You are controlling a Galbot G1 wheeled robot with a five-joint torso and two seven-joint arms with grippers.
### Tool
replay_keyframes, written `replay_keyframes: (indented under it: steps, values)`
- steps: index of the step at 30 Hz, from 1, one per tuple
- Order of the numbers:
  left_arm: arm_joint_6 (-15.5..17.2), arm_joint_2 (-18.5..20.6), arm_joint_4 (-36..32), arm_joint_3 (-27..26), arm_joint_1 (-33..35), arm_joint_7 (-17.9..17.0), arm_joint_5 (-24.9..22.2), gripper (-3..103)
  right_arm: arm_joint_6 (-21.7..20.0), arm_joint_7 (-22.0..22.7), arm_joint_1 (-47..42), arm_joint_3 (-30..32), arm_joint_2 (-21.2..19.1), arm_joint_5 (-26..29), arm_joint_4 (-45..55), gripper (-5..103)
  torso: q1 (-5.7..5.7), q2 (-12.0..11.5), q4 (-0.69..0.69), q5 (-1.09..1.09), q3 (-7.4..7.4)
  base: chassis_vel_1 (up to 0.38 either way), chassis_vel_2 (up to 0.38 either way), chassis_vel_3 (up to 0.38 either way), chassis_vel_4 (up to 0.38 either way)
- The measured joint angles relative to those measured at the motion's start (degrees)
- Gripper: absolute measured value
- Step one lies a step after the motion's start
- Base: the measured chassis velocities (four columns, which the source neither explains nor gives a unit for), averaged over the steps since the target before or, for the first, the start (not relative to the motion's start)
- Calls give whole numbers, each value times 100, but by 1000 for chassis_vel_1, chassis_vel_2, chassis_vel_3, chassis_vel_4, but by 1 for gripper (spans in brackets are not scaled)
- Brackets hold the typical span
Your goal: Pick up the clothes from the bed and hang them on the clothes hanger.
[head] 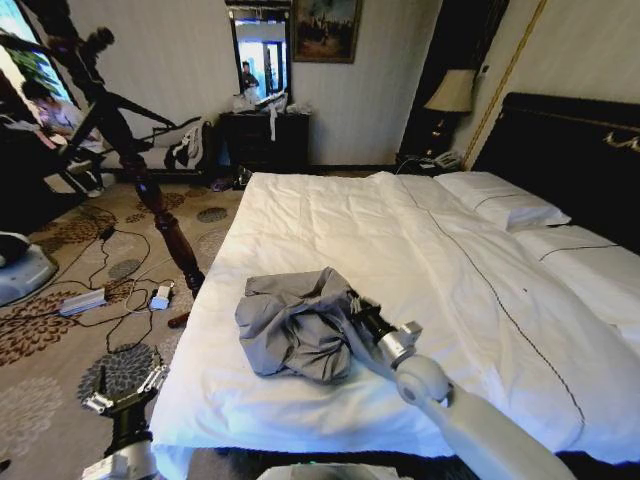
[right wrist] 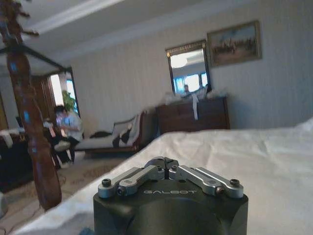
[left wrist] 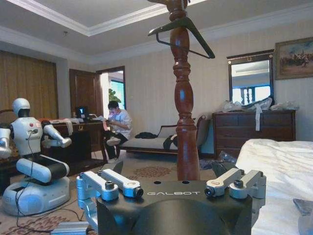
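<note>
Your left gripper [head: 122, 395] hangs released at 7 o'clock off the bed [head: 420, 300]. Your right gripper [head: 352, 308] sits clenched against the clothes [head: 293, 325] at center; the clothes hanger [head: 150, 195] stands at 10 o'clock.

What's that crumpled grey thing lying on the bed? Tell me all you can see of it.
It is a grey-blue garment of soft, wrinkled cloth, bunched into a loose heap rather than spread flat, so its sleeves and collar cannot be made out. It lies on the white sheet of the bed, near the foot end and toward the side where the wooden coat stand rises from the carpet. The robot's right gripper is pressed into the heap's edge; its fingertips are hidden in the folds.
</note>
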Motion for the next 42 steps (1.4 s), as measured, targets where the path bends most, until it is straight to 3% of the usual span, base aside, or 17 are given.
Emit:
replay_keyframes:
  steps: [9, 11, 13, 14, 17, 19, 20, 25, 27, 31, 32, 37, 42]
  values:
    - [-45, 55, 189, 32, -68, 111, -10, 100, 339, -366, -815, 465, -178, -240, 633, 0, 0, 0, -1, 0, 0, 0, 0, 0, 0]
    - [-87, 161, 201, 169, -91, 435, -213, 100, 376, -370, -730, 538, -172, -224, 693, 0, -1, 0, -1, 1, 0, 0, 0, 0, 0]
    - [-35, 353, 113, 306, -140, 848, -766, 100, 398, -370, -490, 713, -177, -31, 762, 0, 0, 0, 1, 1, 0, 0, 0, 0, 0]
    - [-35, 353, 113, 306, -140, 848, -766, 100, 398, -370, -490, 713, -177, -31, 762, 0, 0, 0, 1, 1, 0, 0, 0, 0, 0]
    - [153, 816, 1, 365, -333, 1274, -1400, 100, 414, -257, -132, 1013, -327, 588, 961, 0, 0, 0, 0, 0, 0, 0, 0, 0, 0]
    - [187, 980, -3, 364, -396, 1374, -1465, 100, 413, -200, -81, 1073, -393, 736, 1026, 0, 0, 0, 0, 0, 0, 0, 0, 0, 0]
    - [213, 1310, 0, 365, -478, 1558, -1494, 100, 407, -131, -28, 1205, -542, 915, 1127, 0, 0, 0, -1, -2, 0, 0, 0, 0, 0]
    - [266, 2103, -122, 706, -564, 1911, -1387, 100, 406, -101, -25, 1455, -815, 960, 1261, 0, 0, 0, -1, -1, 0, 0, 0, 0, 0]
    - [306, 2197, -190, 823, -601, 1940, -1381, 100, 404, -99, -26, 1473, -844, 965, 1288, 0, 0, 0, 0, 0, 0, 0, 0, 0, 0]
    - [601, 2655, -260, 1892, -1197, 1985, -954, 100, 390, -103, -47, 1512, -959, 960, 1420, 0, 0, 0, -2, 1, 0, 0, 0, 0, 0]
    - [601, 2655, -260, 1892, -1197, 1985, -954, 100, 390, -103, -47, 1512, -959, 960, 1420, 0, 0, 0, -2, 1, 0, 0, 0, 0, 0]
    - [690, 2897, 375, 2998, -2068, 2000, -294, 100, 357, -117, -122, 1613, -1075, 953, 1493, 0, 1, 0, -2, -1, 1, 0, 0, 0, 0]
    - [693, 2865, 536, 3551, -2328, 1959, 4, 100, 379, -136, -234, 1680, -1160, 895, 1471, 0, 1, -1, -1, 1, 1, 0, 0, 0, 0]
